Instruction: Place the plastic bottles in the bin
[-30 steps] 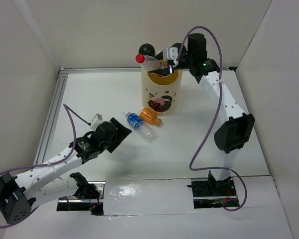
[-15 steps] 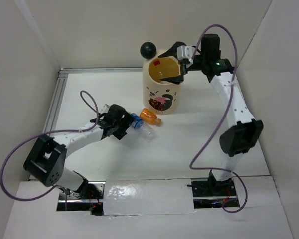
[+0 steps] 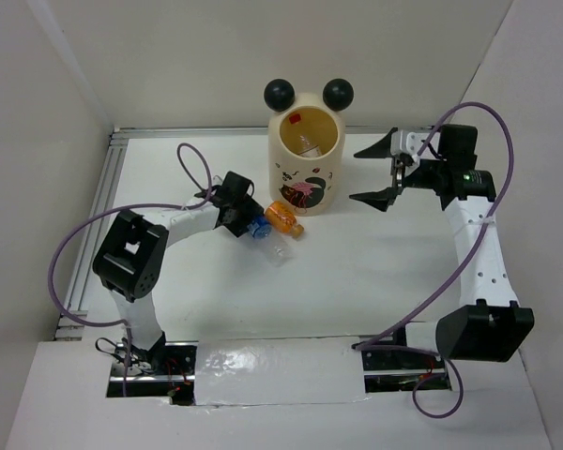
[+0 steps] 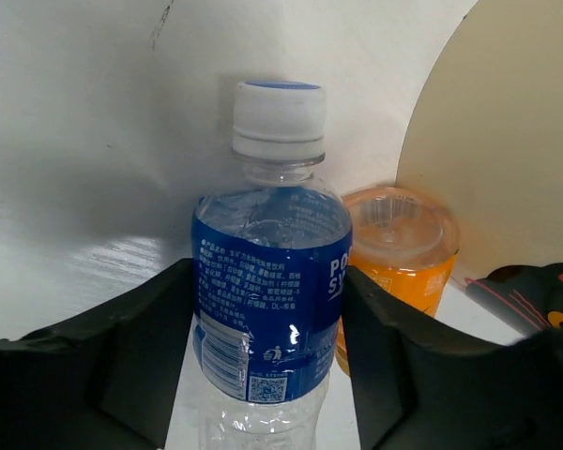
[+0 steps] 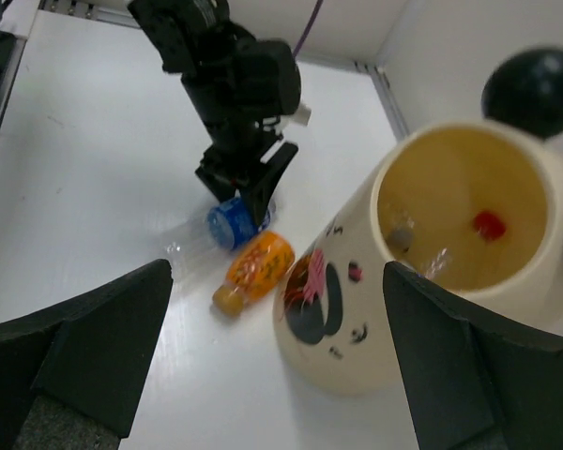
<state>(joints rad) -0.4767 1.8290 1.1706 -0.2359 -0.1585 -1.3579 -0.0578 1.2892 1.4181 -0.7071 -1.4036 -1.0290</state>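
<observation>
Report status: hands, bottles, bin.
Left hand astride blue-label bottle lying on table, grip unconfirmed. Right hand open, empty, right of bin. Orange bottle close beside the blue one; may get nudged.

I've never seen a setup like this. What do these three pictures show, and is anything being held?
These are two robot arms bolted to a white table, each ending in a two-finger gripper. The wide picture looks down from above; the other two come from small cameras on the wrists. In the middle stands the bin, cream with black ball ears; a red cap shows inside. Beside it lie an orange bottle and a blue-labelled bottle. The left gripper has its fingers against both sides of the blue-labelled bottle, which lies on the table. The right gripper is wide open and holds nothing.
</observation>
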